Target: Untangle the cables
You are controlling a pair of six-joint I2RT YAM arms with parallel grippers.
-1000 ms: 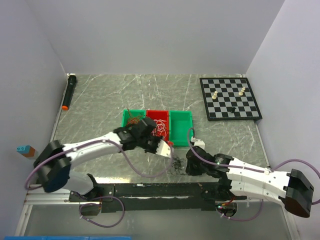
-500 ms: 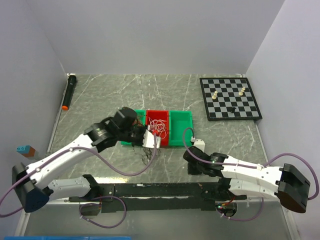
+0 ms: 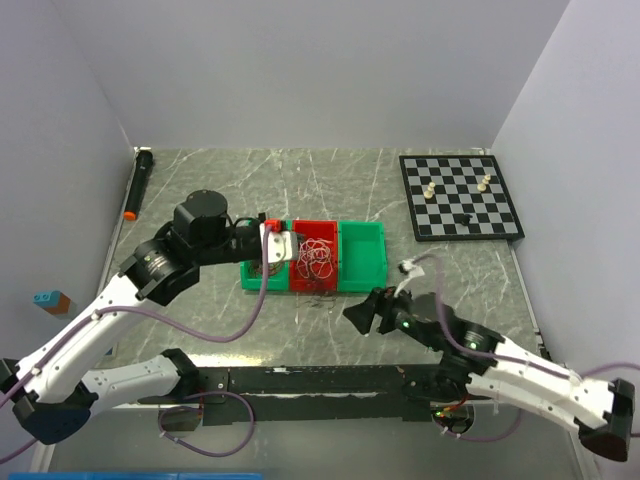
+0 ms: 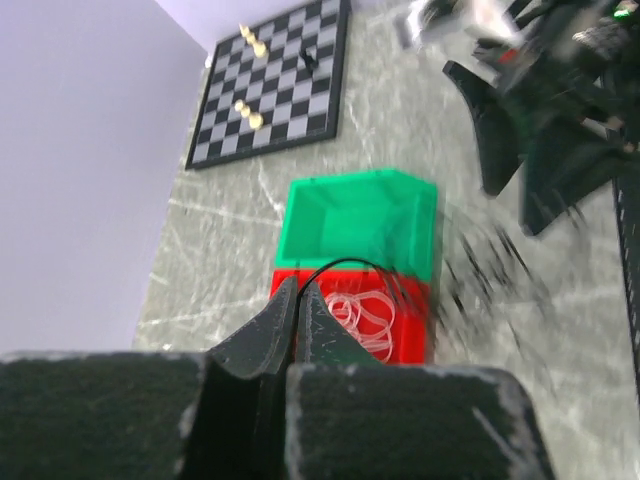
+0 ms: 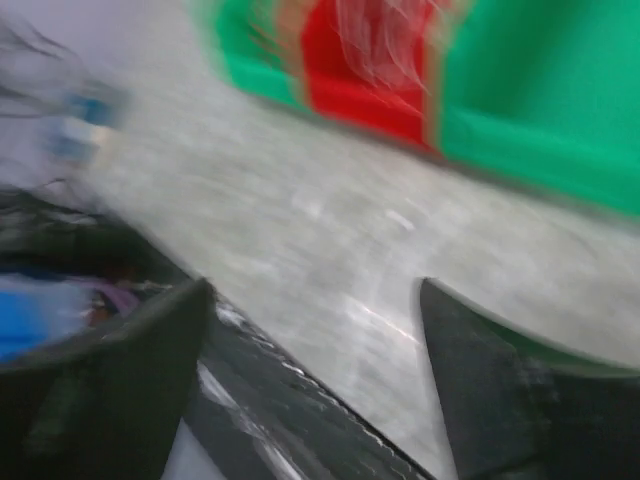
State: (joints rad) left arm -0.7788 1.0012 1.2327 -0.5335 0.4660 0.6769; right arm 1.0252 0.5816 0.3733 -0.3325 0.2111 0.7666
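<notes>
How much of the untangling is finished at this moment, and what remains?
Done: brown cables lie in the left green bin, white cables in the red bin. In hand: the left gripper is shut on a black cable over the bins; the right gripper is open and empty. Left: the right green bin is empty, so the black ones probably go there.

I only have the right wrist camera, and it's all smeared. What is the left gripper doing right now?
Observer: The left gripper is shut, pinching a thin black cable that loops out from its tips.
Operator: Where is it?
Observer: Above the leftmost green plastic bin, close to the wall it shares with the red plastic bin.
Operator: Is the other green bin empty?
Observer: Yes, the rightmost green plastic bin holds nothing.
</notes>
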